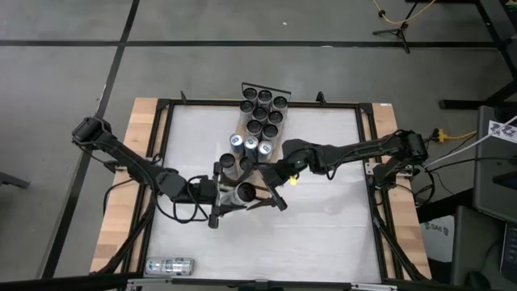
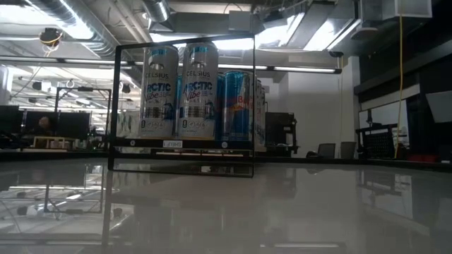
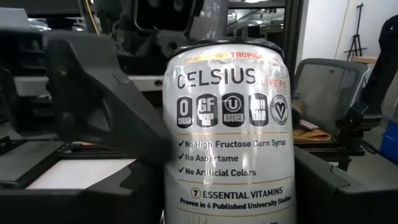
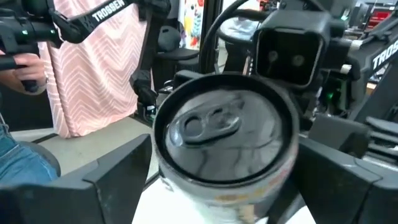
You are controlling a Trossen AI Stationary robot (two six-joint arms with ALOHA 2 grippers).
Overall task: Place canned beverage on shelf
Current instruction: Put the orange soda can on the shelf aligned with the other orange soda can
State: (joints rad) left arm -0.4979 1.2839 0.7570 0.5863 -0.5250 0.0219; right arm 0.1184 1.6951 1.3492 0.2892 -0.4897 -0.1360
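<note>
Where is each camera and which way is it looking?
High: overhead, looking straight down; both arms show, left gripper holding the can.
Low: at tabletop height, facing the shelf; no arm shows.
Left wrist: on the left arm, facing the can's label; own fingers beside it.
Right wrist: on the right arm, facing the can's top; own fingers beside it.
Shared: both wrist views see that can.

Both arms are dark, slim and jointed, with black cables looping beside their links. The left arm [image 1: 133, 162] has a rounded shoulder housing; the right arm [image 1: 355, 151] ends in a bulky wrist block. White "TROSSEN" lettering [image 4: 107, 12] marks one link.
</note>
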